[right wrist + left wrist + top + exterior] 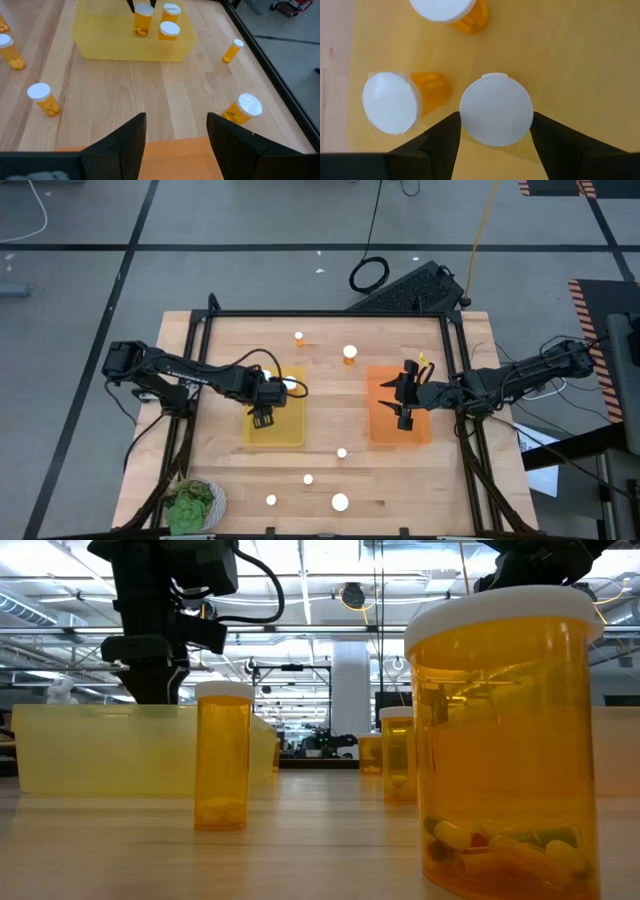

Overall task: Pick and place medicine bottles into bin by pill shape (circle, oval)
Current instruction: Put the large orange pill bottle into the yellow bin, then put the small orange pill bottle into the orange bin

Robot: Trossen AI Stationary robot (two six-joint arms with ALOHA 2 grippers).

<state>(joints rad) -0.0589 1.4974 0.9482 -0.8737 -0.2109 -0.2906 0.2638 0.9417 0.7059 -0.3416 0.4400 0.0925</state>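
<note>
Left hand [264, 416] hangs over the yellow tray [250, 436], pointing straight down. Wrist view: its fingers [440, 142] stand apart on either side of a white-capped bottle [496, 116], which stands upright directly below, long axis in line with the hand's approach. Whether the pads touch the cap I cannot tell; there looks to be a sliver of gap on both sides. Two more bottles stand in the same tray, just beside the first: one [390, 103] close by, the other [442, 9] farther off.

Right hand [405, 402] hovers over the orange tray [382, 430], fingers [125, 145] spread, nothing between them. No bottles show in that tray.

Loose bottles on the wooden surface [330, 350]: two at the far side between the trays ( [299, 337], [349, 354]), four near the front edge ( [342, 452], [308, 478], [271, 500], [340, 502]). Potted green plant [192, 502] at the front left corner, out of play.

Judgement: left arm is either setting down or about to lift the bottle under it. The front bottles lie roughly midway between the two arms; the wide-capped one at the front sits a bit nearer the right hand. All stand upright, so a top-down or side grasp around the body suits.
</note>
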